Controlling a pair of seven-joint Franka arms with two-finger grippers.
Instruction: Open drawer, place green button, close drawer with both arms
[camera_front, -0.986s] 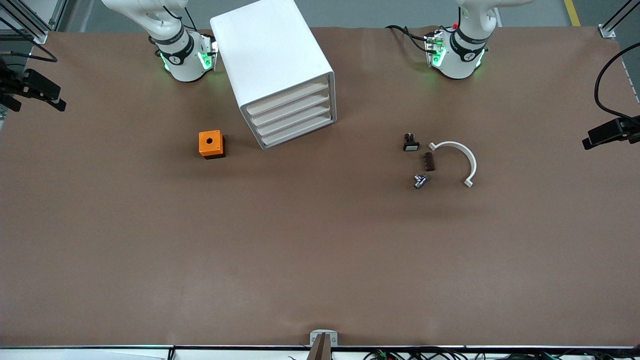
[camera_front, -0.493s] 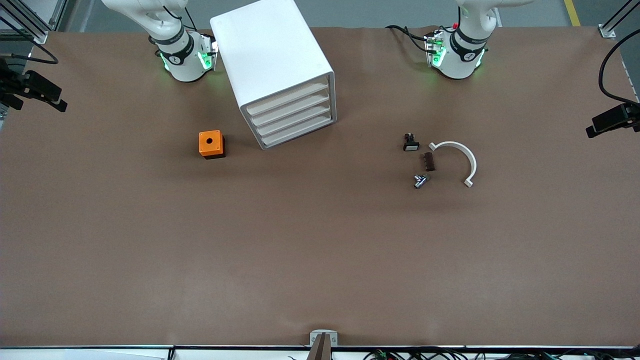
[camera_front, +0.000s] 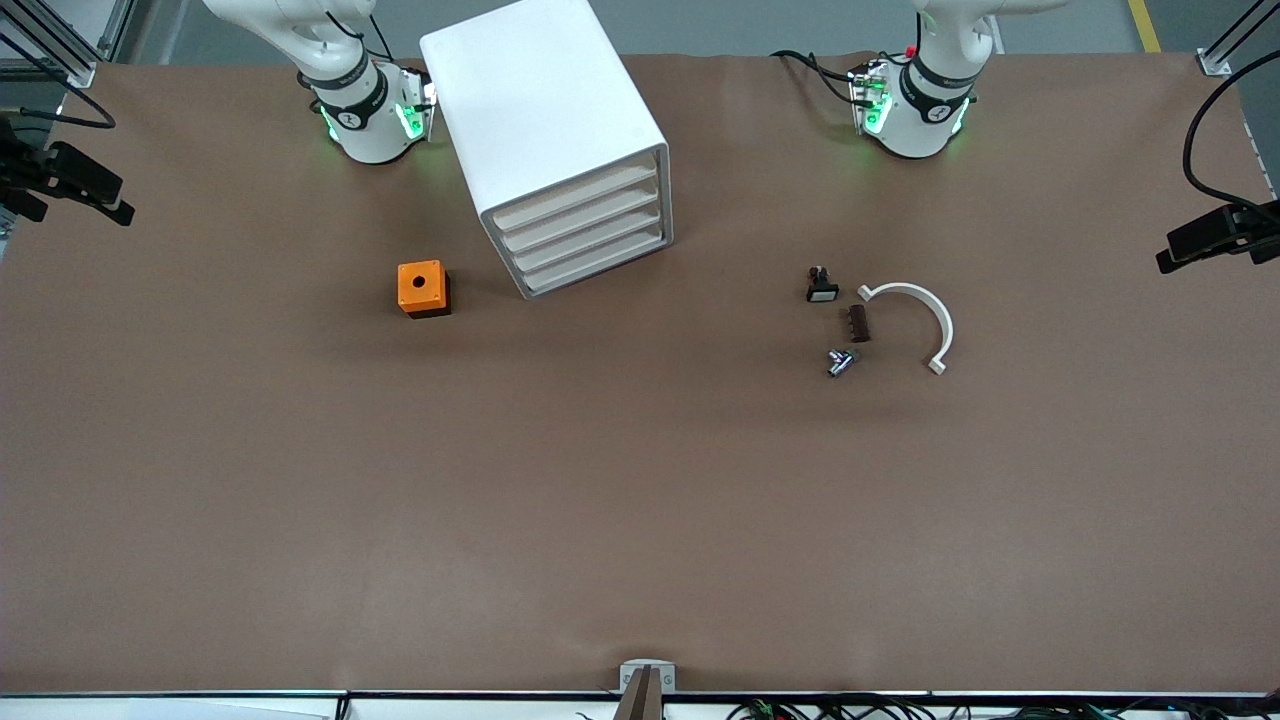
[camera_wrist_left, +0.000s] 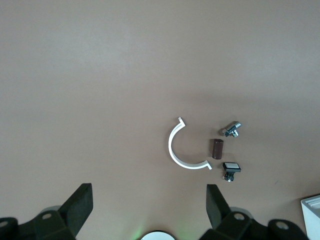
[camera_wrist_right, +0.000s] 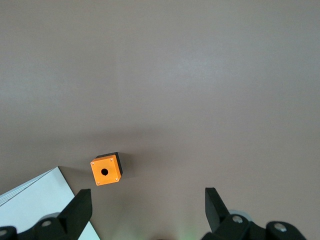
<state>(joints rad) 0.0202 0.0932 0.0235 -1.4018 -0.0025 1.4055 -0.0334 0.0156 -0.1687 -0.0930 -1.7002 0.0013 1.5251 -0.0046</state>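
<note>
Brown table (camera_front: 640, 500) lies bare nearer than drawer (camera_front: 597, 269).

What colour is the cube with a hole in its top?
Orange top over a black base; the cube shows best in the right wrist view.

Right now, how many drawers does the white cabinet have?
4, stacked in the white rounded-corner box cabinet: top drawer, second, third, and lowest white tray drawer. All look closed.

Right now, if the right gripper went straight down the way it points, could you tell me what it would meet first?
Probably bare table: the right gripper is open and points down at brown surface beside the orange box, which seems just off its line.
</note>
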